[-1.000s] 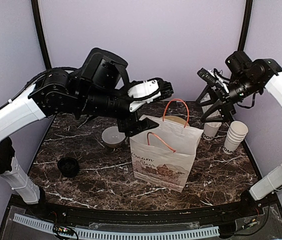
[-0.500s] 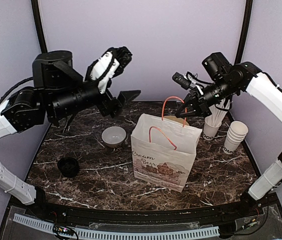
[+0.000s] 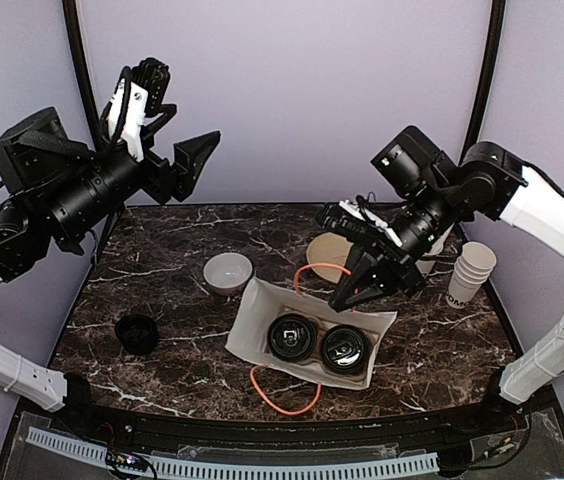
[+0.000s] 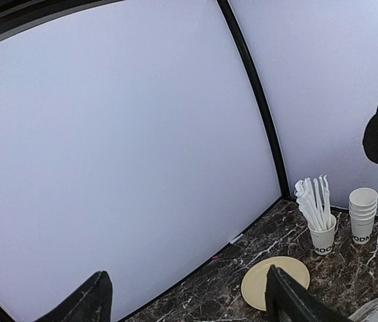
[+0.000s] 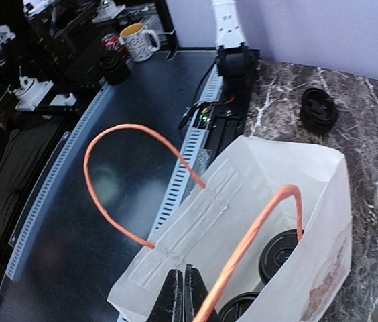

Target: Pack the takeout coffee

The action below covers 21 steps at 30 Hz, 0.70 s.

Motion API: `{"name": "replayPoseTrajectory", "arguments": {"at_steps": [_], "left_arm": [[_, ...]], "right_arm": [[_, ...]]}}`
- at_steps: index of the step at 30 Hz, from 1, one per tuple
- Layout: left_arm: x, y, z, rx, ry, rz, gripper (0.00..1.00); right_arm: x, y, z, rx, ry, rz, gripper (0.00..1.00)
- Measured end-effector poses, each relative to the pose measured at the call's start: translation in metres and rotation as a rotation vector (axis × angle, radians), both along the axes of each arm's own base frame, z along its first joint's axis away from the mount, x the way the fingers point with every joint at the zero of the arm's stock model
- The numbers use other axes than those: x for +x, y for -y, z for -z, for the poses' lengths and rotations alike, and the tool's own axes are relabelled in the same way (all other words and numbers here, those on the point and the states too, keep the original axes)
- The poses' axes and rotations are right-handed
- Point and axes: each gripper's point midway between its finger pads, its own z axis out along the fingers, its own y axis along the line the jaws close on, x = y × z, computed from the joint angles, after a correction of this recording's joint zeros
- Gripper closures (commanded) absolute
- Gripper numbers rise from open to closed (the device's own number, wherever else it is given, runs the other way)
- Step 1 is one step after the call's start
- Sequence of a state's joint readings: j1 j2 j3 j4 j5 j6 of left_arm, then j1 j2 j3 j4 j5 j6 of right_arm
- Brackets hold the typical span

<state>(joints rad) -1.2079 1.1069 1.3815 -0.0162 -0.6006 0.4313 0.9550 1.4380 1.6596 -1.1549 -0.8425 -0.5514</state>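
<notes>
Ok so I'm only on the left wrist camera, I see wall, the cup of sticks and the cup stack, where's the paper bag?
Observer: The paper bag is in the middle of the table, toward the near edge, its mouth open to the top camera.
Operator: Are the coffees in?
Observer: Yes, one lidded cup and a second lidded cup sit side by side inside.
Operator: And the right hand?
Observer: The right hand is shut on nothing by the bag's far rim, beside an orange handle.
</notes>
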Motion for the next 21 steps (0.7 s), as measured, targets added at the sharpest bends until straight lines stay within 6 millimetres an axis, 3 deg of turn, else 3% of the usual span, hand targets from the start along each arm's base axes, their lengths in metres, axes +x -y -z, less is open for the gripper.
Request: {"name": "replayPoseTrajectory", "arguments": {"at_steps": [5, 10, 17, 21], "left_arm": [[0.006, -0.004, 0.01, 0.011, 0.013, -0.043, 0.19], [0.01, -0.008, 0.019, 0.015, 0.017, -0.067, 0.19], [0.008, -0.013, 0.025, 0.01, 0.013, -0.068, 0.19], [0.009, -0.016, 0.025, 0.003, 0.015, -0.072, 0.18]], "right_arm": [[-0.048, -0.008, 0.013, -0.036, -0.006, -0.157, 1.0], [-0.071, -0.011, 0.021, -0.063, -0.009, -0.234, 1.0], [-0.07, -0.013, 0.028, -0.092, 0.013, -0.23, 1.0], [-0.049, -0.015, 0.02, -0.075, 0.053, -0.177, 1.0]]}}
